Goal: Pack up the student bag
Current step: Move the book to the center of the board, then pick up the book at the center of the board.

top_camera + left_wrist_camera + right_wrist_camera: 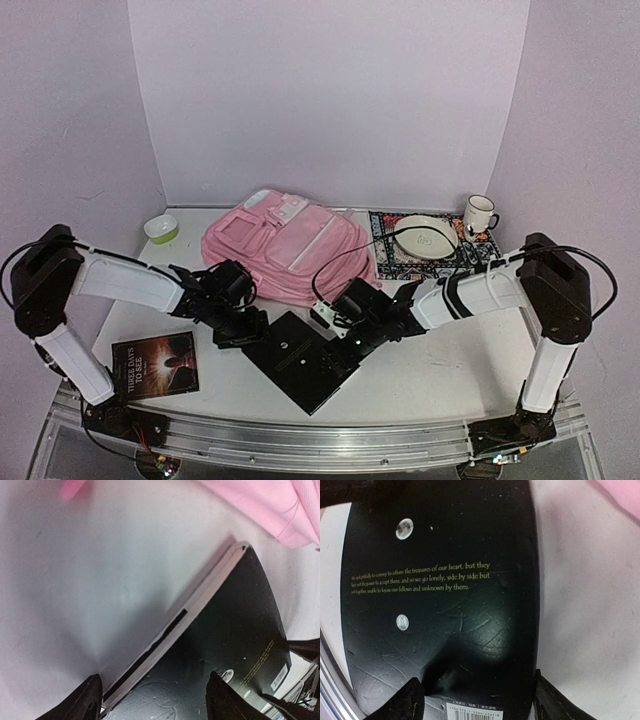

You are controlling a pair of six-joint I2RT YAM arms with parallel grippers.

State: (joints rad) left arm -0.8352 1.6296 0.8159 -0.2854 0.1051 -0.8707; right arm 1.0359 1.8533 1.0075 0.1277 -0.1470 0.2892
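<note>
The student bag [285,245], large and pink, lies flat at the back centre; its edge shows in the left wrist view [270,505] and the right wrist view [620,492]. A black book [300,365] lies back cover up in front of it. My left gripper [240,325] is low over the book's left edge [225,630], open [157,700], with one finger over the table and one over the cover. My right gripper [345,335] is open [477,700] over the book's barcode end [445,555], and its right finger is past the book's edge.
A second dark book [155,365] lies at the front left. A small green bowl [160,230] sits at the back left. At the back right, a plate [427,235] rests on a patterned mat [385,225] beside a white mug [480,213].
</note>
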